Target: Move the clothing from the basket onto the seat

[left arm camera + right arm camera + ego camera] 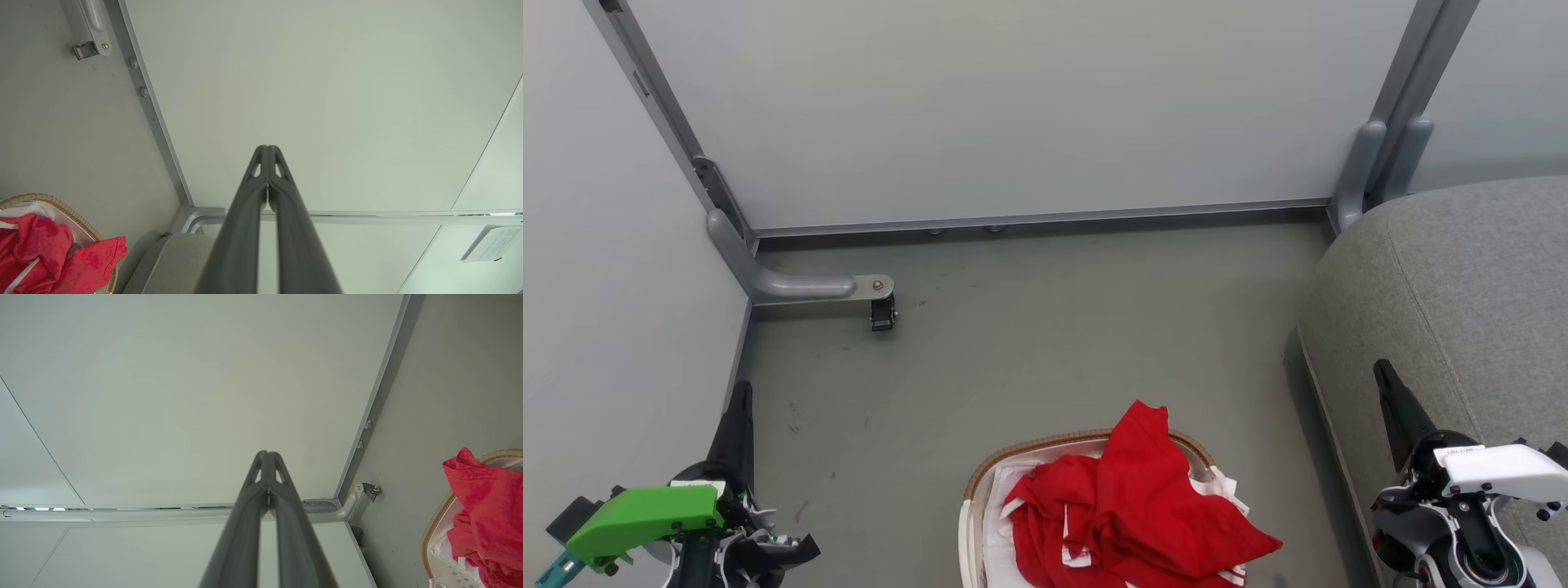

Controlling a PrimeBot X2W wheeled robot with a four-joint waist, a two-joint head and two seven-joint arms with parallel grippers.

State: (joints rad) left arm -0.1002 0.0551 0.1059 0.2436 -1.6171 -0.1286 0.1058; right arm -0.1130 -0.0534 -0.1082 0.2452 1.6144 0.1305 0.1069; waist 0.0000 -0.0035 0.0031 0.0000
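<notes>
Starting at the left, the left gripper [740, 396] hangs over the floor [1029, 327] with its 2 dark fingers pressed together on nothing, well apart from the basket [1029, 447]. The basket stands on the floor just left of the seat [1462, 278], and all the clothing [1131, 506] lies heaped in it, with 1 red fold rising over the far rim; none of it lies on the seat's visible part, so the task looks unstarted. The heap is tangled, so a shallow pinch may lift only 1 layer and let it slip, while a deep one may catch the white liner or drag the light basket along. A garment carried low could snag the rim or drop into the gap at the seat's left edge, whose rounded corner may let fabric slide off. Over that edge the right gripper [1387, 384] hangs, fingers likewise pressed together and empty; either must spread before reaching in.
</notes>
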